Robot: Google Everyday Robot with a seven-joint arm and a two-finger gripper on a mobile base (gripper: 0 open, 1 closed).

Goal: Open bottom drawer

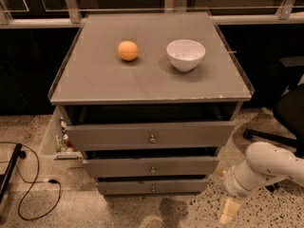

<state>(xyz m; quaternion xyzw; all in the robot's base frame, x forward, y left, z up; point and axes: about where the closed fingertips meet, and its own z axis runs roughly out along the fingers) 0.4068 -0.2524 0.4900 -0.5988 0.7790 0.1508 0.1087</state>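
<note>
**Bottom drawer (pixel 153 186) and claw (pixel 229 211) at the front of the counter (pixel 142 87)**

The bottom drawer is the lowest and narrowest of three grey fronts stacked under the front edge of the counter, just above the speckled floor (pixel 118 210). A small round metal knob (pixel 153 189) sits at its centre. Directly above it lies the middle drawer (pixel 118 167), and above that the top drawer (pixel 109 136), the widest front. A dark strip shows above each front, broadest over the top one.

The claw hangs low over the floor, out beyond the front right corner of the counter. It lies to the right of the bottom drawer and well apart from its knob, touching no drawer. The claw is released. The white arm (pixel 266 167) reaches in from the right edge of the view.

On the counter an orange (pixel 128 51) rests left of centre, toward the rear edge. A white bowl (pixel 185 54) stands upright to its right, apart from it. A black cable (pixel 35 194) loops on the floor beyond the front left corner
</note>
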